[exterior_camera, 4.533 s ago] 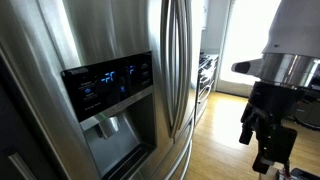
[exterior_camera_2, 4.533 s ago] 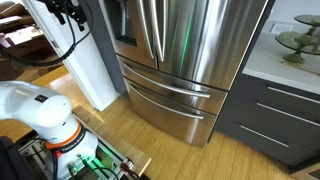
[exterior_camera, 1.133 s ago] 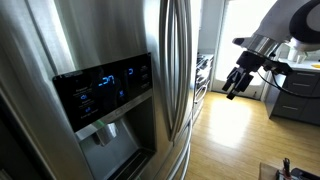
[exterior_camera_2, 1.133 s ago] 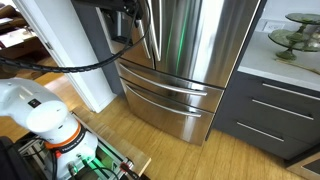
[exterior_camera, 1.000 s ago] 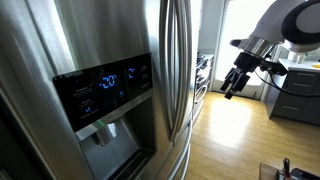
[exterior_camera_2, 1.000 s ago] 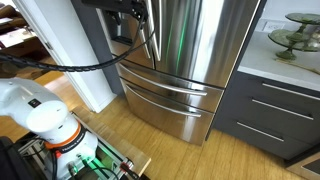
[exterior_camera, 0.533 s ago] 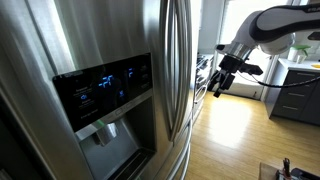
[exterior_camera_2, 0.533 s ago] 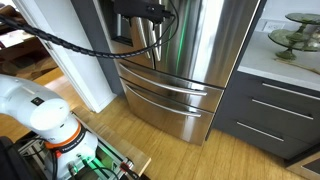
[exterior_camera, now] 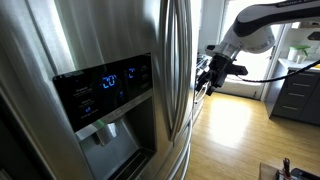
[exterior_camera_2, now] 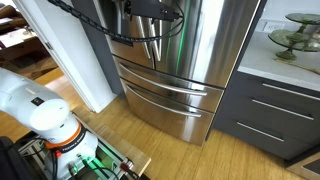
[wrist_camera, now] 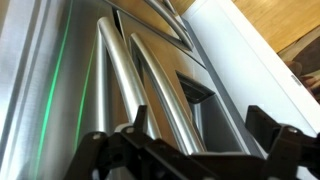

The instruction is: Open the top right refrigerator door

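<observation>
The top right refrigerator door (exterior_camera_2: 215,40) is a plain steel panel with a green streak of reflected light. It fills the left of the wrist view (wrist_camera: 45,80). Its long curved bar handle (exterior_camera_2: 165,45) (wrist_camera: 112,80) stands beside the matching handle of the dispenser door (wrist_camera: 165,100). My gripper (exterior_camera: 207,78) (exterior_camera_2: 152,20) (wrist_camera: 200,125) is open and empty. It hovers close in front of the two handles, with its fingers framing the dispenser door's handle and the black dispenser recess (wrist_camera: 215,110). It touches nothing that I can see.
The black dispenser panel with its blue display (exterior_camera: 105,85) is on the other door. Two steel drawer fronts (exterior_camera_2: 170,95) lie below. Grey cabinets (exterior_camera_2: 275,110) and a white counter with a cake stand (exterior_camera_2: 300,40) flank one side, a white wall (exterior_camera_2: 85,60) the other.
The arm has swung in from the open room toward the fridge. The gripper now sits close in front of the door handles. The doors have not moved.
</observation>
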